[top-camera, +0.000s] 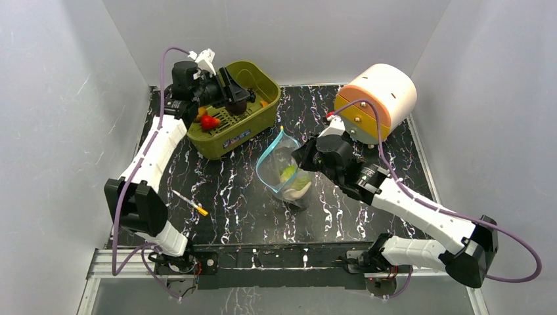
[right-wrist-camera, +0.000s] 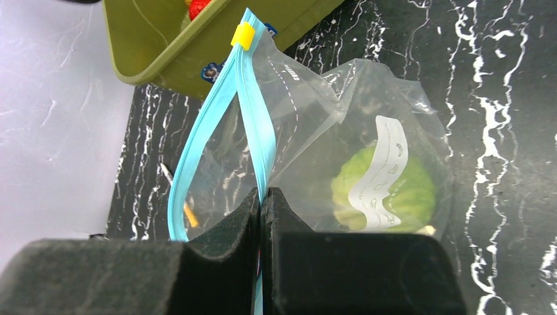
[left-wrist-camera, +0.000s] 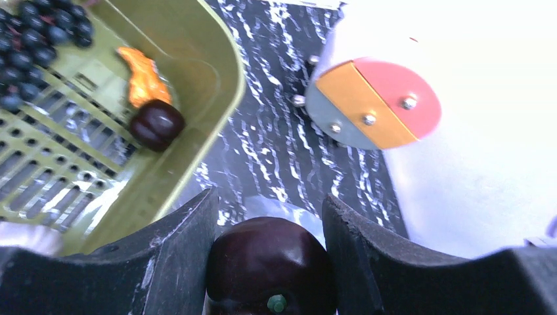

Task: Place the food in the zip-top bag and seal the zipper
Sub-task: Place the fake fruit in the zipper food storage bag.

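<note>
though the dark maroon fruit (left-wrist-camera: pixel 269 262) is cut off below, both jaws grip

left gripper (left-wrist-camera: pixel 269 210) clamps it by the olive bin (left-wrist-camera: pixel 223 79). right gripper (right-wrist-camera: pixel 261 195) pinches the zipper (right-wrist-camera: pixel 256 118); the cabbage (right-wrist-camera: pixel 414 190) lies inside the zip-top bag (right-wrist-camera: pixel 315 98).

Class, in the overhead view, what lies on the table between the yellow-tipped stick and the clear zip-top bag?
Nothing: in the top view, only bare black marbled table separates the stick from the zip-top bag.
</note>
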Available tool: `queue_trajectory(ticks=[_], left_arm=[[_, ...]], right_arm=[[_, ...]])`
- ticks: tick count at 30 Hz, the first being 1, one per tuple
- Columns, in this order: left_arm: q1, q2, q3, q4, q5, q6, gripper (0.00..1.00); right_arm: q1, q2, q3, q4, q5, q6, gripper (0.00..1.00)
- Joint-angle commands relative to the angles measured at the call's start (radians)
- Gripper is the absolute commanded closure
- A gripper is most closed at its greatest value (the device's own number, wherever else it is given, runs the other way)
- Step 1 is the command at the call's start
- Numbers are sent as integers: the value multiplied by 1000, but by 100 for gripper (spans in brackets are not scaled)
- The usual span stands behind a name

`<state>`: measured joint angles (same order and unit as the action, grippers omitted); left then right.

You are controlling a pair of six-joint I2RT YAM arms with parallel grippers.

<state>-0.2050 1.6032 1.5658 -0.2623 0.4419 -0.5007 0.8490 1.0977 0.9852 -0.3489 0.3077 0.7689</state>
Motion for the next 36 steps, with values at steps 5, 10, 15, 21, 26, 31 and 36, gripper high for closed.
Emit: queue_trajectory(ticks=[5, 10, 15, 21, 26, 31, 36], left_arm=[[-52, -140, -178, 243, 212, -266, 89], [-111, -179, -249, 313, 223, -338, 89], [-165, -195, -281, 335, 219, -356, 89], [-189, -230, -360, 349, 180, -361, 88], [-214, -230, -382, 302, 145, -332, 88], [-235, -263, -388, 289, 126, -324, 84], [-241, -274, -405, 249, 102, -300, 78]], right_arm=[[-1, 64, 4, 170, -2, 131, 100], [-1, 110, 38, 197, 6, 144, 100], [-1, 126, 54, 220, 17, 153, 100], [-1, 121, 59, 252, 37, 153, 100], [-1, 115, 63, 266, 39, 154, 100], [-1, 108, 64, 275, 36, 159, 100], [-1, 104, 61, 284, 36, 163, 100]])
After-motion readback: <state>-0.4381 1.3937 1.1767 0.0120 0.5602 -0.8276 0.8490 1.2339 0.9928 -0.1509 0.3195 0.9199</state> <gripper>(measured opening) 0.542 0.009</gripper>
